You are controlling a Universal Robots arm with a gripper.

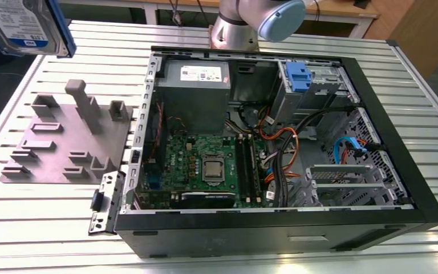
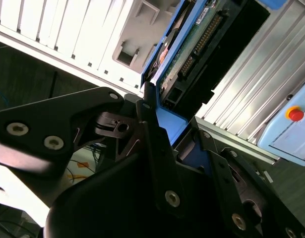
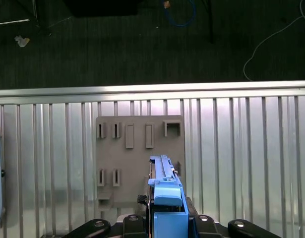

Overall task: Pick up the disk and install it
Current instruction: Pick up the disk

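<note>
The disk (image 1: 25,25) hangs in the air at the exterior view's upper left, above the table's far corner. Its white-and-blue label faces the camera and a blue carrier runs along its edge. In the second wrist view my gripper (image 2: 174,118) is shut on the disk (image 2: 192,44); black fingers (image 2: 151,129) clamp the blue carrier, and the green circuit-board side shows. In the first wrist view the disk (image 3: 166,193) appears edge-on between the fingers of the gripper (image 3: 167,222), high above the grey fixture plate (image 3: 137,148).
An open computer case (image 1: 401,165) lies on the slatted aluminium table (image 1: 432,103), with a drive bay holding a blue carrier (image 1: 299,77) at its far side. The grey fixture plate (image 1: 59,142) with upright posts lies beside it. A panel with a red button (image 2: 294,114) sits on the table.
</note>
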